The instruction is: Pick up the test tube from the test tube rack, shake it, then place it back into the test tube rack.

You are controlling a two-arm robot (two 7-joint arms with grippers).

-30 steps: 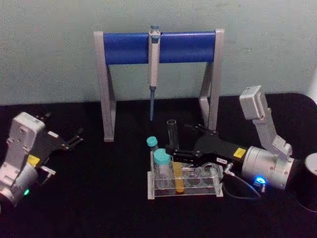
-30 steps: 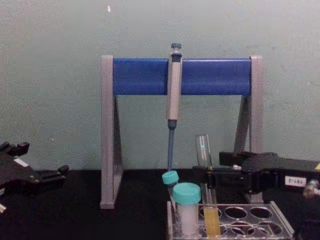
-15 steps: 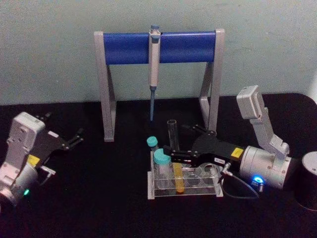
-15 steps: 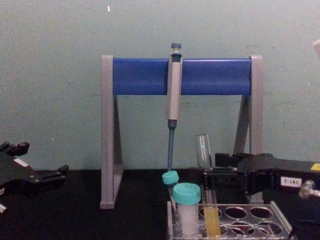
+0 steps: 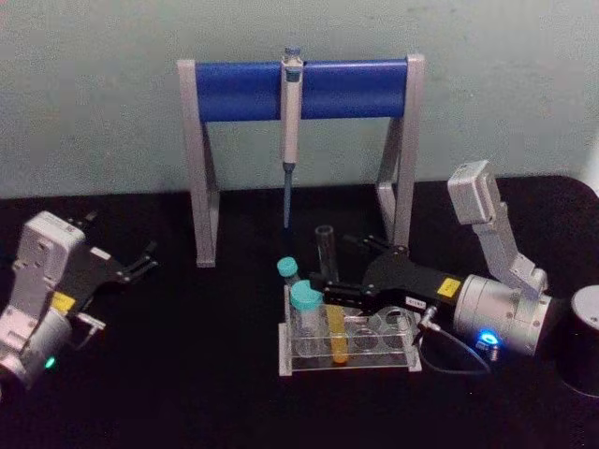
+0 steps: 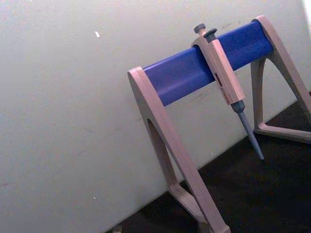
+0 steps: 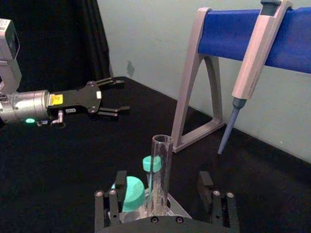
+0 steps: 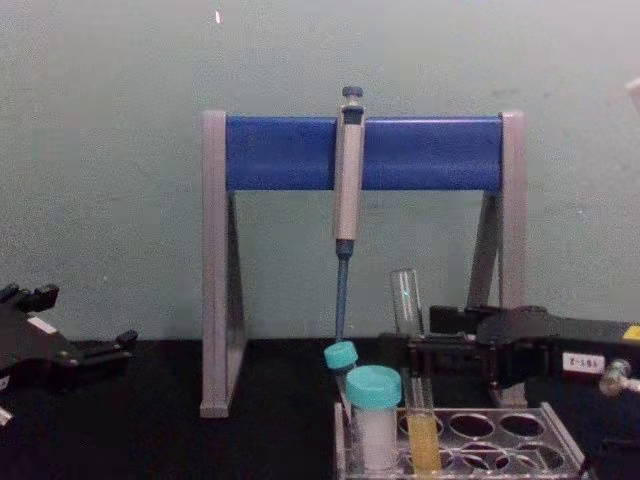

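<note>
The test tube (image 5: 326, 254) stands upright in the clear test tube rack (image 5: 374, 362), with yellow-orange liquid at its bottom. In the chest view the test tube (image 8: 408, 300) rises above the rack (image 8: 520, 440). My right gripper (image 5: 337, 269) is open at the tube's upper half. In the right wrist view its fingers (image 7: 112, 204) stand on either side of the test tube (image 7: 160, 170), with a gap on each side. My left gripper (image 5: 140, 260) rests open at the far left of the table, well away from the rack.
A grey-legged stand with a blue bar (image 5: 299, 89) rises behind the rack, with a pipette (image 5: 291, 122) hanging from it. A wide teal-capped tube (image 5: 305, 299) and a slim teal-capped tube (image 5: 287, 269) occupy the rack's left end. A dark cylinder (image 5: 585, 341) sits at the right edge.
My right arm has shifted only slightly around the tube. The test tube stays in the rack, and the left arm has not moved.
</note>
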